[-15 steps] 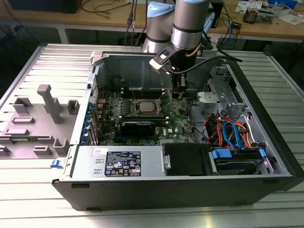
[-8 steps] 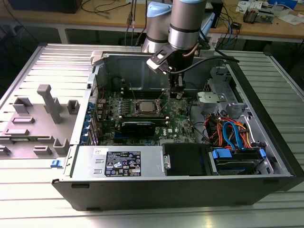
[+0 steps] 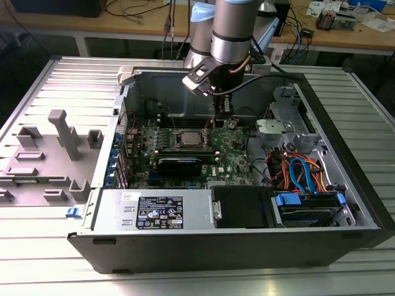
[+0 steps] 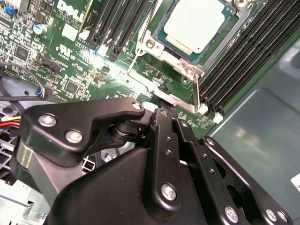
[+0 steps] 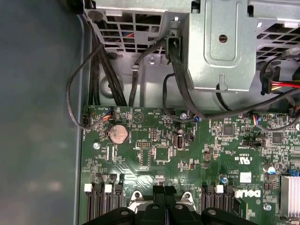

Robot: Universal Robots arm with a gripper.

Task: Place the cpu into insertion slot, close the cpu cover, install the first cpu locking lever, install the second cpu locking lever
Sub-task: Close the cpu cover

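The cpu (image 4: 194,23) lies flat in the insertion slot (image 4: 151,44), its dull silver top facing up; in the exterior view the cpu (image 3: 188,137) sits mid-motherboard. The cpu cover (image 4: 180,58) stands raised as a silver frame beside the chip. A thin locking lever (image 4: 196,91) runs along the socket's side. My gripper (image 4: 168,112) hangs just over the socket's edge, its black fingers (image 5: 159,194) pressed together with nothing visibly between them. In the exterior view my gripper (image 3: 214,126) stands just to the chip's right.
Rows of black memory slots (image 4: 243,51) flank the socket. Black cables (image 5: 117,75) and a metal drive cage (image 5: 220,42) stand beyond the board with its coin battery (image 5: 118,133). A black card (image 3: 179,163) and orange and blue cables (image 3: 296,172) lie nearby inside the case walls (image 3: 203,80).
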